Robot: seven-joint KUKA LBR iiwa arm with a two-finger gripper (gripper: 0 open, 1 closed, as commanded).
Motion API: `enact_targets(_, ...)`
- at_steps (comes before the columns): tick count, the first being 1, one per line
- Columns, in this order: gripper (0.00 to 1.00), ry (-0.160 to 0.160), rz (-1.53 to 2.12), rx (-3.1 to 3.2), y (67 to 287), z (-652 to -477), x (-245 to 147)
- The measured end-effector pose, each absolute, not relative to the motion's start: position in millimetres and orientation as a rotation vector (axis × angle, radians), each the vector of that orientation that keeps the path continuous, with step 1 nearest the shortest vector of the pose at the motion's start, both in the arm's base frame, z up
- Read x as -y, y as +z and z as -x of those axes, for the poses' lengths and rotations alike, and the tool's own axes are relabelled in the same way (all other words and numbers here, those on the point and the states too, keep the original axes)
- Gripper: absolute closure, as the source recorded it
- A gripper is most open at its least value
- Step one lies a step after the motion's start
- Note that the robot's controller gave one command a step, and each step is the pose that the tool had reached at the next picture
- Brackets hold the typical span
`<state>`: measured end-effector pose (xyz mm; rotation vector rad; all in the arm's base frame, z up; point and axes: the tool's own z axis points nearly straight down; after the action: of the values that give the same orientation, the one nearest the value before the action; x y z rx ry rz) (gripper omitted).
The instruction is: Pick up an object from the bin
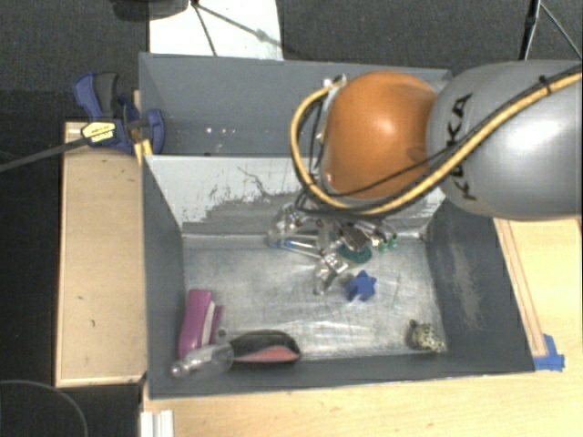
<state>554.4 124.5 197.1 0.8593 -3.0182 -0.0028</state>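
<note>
the arm (pixel 510 144) reaches over the bin (pixel 273 116), and its orange cover (pixel 378 135) hangs above and behind the blue piece (pixel 362 286). the blue piece is a small knobbly, jack-shaped thing lying on the bare grey floor. the tool (pixel 330 264) sits low under the cover, just left of the blue piece and slightly behind it. the two are very near, but i cannot tell whether they touch. i also cannot tell whether the tool is apart or together, since the cover and shiny metal parts hide it.

further left and behind the blue piece, by the back wall, lies a pale glinting clutter (pixel 291 237); i cannot tell whether it is loose or belongs to the arm. a green bit (pixel 389 241) shows behind and just right of the blue piece. a speckled lump (pixel 424 337) lies right of the blue piece and nearer the front, well apart from it. a black and pink brush (pixel 264 348) lies left of the blue piece along the front wall. a purple block (pixel 196 321) lies further left still, just beside the brush's silver end.
</note>
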Motion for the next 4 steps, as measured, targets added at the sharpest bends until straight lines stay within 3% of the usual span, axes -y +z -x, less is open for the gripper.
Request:
enact_targets(1, 0.0, 0.004, -0.845, 3.025, 163.7, -582.7, -50.3)
enact_targets(2, 0.0, 0.001, -0.667, 3.092, 117.7, -590.4, -20.6)
enact_targets(3, 1.0, 0.0, -0.662, 3.093, 115.7, -590.3, -19.8)
enact_targets(4, 1.0, 0.001, -0.7, 3.074, 258.5, -557.1, -44.5)
